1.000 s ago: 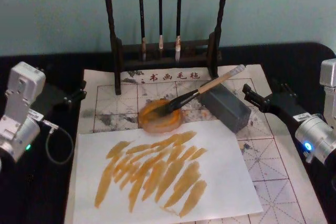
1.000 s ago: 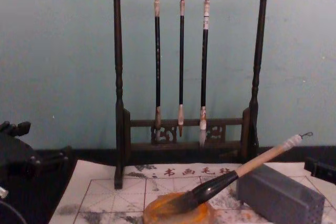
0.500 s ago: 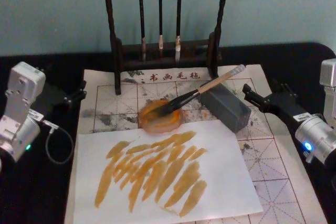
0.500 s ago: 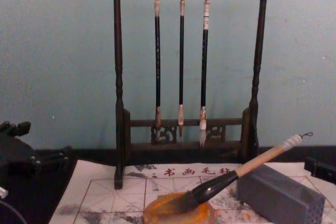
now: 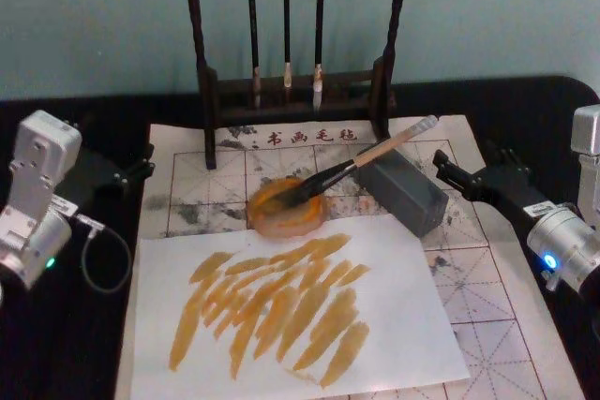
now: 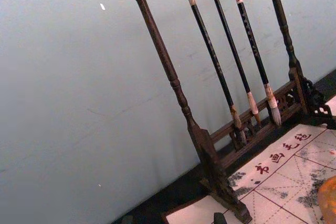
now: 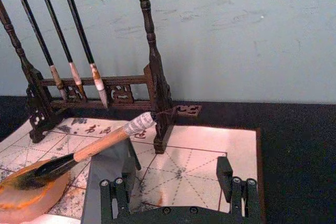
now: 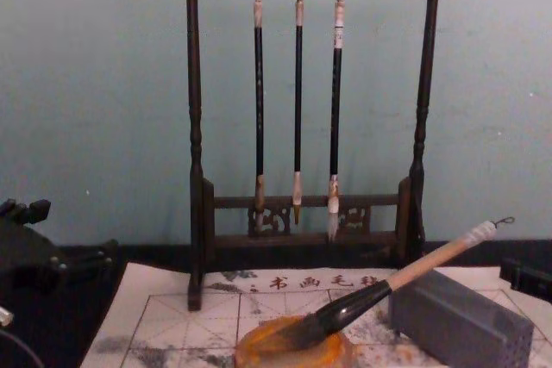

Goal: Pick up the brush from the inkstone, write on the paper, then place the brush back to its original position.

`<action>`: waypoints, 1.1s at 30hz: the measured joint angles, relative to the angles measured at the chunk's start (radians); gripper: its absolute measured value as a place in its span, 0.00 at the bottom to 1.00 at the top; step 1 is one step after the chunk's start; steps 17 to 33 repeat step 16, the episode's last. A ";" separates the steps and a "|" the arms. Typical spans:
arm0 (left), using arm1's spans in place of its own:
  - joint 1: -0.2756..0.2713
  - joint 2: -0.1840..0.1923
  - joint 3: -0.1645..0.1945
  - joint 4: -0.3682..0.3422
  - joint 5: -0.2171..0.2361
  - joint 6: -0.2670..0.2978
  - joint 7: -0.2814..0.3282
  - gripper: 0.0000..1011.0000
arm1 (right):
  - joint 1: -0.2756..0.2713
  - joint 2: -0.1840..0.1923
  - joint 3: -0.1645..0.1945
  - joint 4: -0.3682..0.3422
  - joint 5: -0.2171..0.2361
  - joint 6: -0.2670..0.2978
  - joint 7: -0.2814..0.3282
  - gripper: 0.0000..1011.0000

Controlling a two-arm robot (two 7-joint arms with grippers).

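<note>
The brush (image 5: 361, 161) lies with its dark bristles in the round orange inkstone (image 5: 281, 217), and its pale handle leans up over the grey block (image 5: 405, 190). In the right wrist view the brush (image 7: 100, 142) slants from the inkstone (image 7: 26, 198) across the block. The gridded paper (image 5: 469, 278) covers the table's middle. My right gripper (image 5: 469, 168) hovers open to the right of the block, apart from the brush, its fingers (image 7: 118, 190) spread wide. At the paper's left edge, far from the brush, my left gripper (image 5: 136, 168) is open and holds nothing.
A white sheet (image 5: 412, 325) streaked with amber strokes lies on the paper's near half. A dark wooden rack (image 8: 194, 170) with three thin hanging brushes (image 8: 297, 101) stands at the back before a pale wall. Black tabletop (image 5: 544, 110) flanks the paper.
</note>
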 joint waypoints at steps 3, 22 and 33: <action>0.000 0.000 0.000 0.000 0.000 0.000 0.000 0.99 | 0.000 0.000 0.000 0.000 0.000 0.000 0.000 0.99; 0.000 0.000 0.000 0.000 0.000 0.000 0.000 0.99 | 0.000 0.000 0.000 0.000 0.000 0.000 0.000 0.99; 0.000 0.000 0.000 0.000 0.000 0.000 0.000 0.99 | 0.000 0.000 0.000 0.000 0.000 0.000 0.000 0.99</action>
